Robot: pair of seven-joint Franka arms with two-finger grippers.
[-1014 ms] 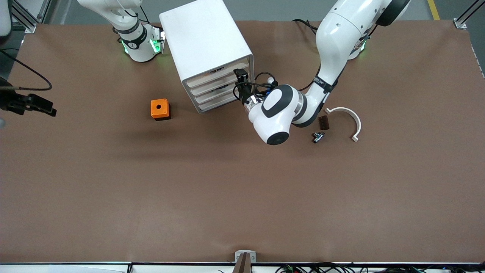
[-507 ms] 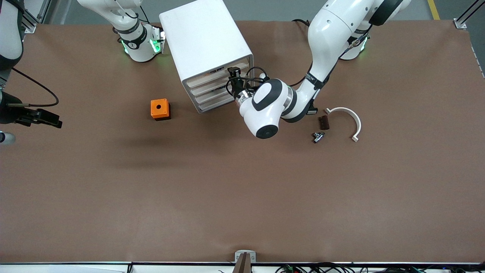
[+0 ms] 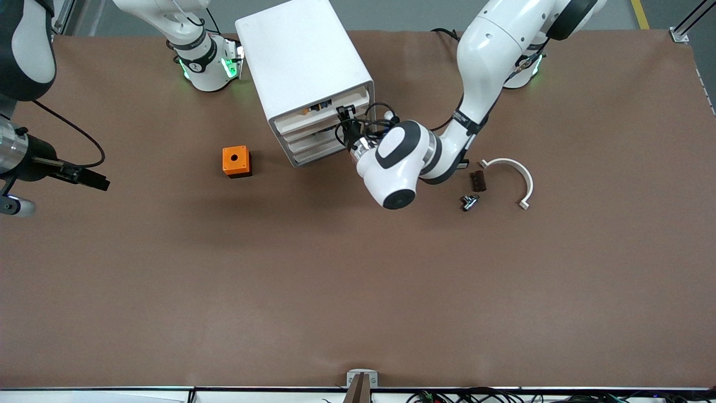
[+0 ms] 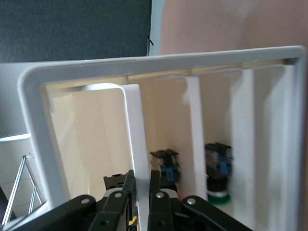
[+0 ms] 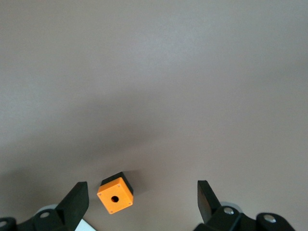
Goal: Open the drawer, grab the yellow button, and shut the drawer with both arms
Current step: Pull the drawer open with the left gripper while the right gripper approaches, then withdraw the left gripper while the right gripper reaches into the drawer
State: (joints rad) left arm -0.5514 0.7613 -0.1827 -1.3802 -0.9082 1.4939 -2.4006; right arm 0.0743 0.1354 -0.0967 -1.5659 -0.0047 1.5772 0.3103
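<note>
The white cabinet (image 3: 305,56) stands at the back of the table. Its top drawer (image 3: 321,109) is pulled out a little. My left gripper (image 3: 345,116) is shut on that drawer's pale front (image 4: 136,139), one finger on each side of the lip. A small orange bit, likely the button (image 3: 305,111), shows in the opened gap. The left wrist view shows a black part with a blue piece (image 4: 166,166) and a green-capped part (image 4: 217,192) inside the cabinet. My right gripper (image 3: 92,180) hangs open over the table at the right arm's end, nothing between its fingers (image 5: 77,202).
An orange cube with a hole (image 3: 236,161) sits on the table beside the cabinet, toward the right arm's end, and appears as cube (image 5: 115,193) past my right gripper. A white curved bracket (image 3: 512,173), a brown block (image 3: 477,181) and a small black-and-silver part (image 3: 469,201) lie under the left arm.
My left gripper closed on the top drawer's front and drew it out slightly, uncovering an orange bit. The right arm swung its open gripper inward toward the cube.
</note>
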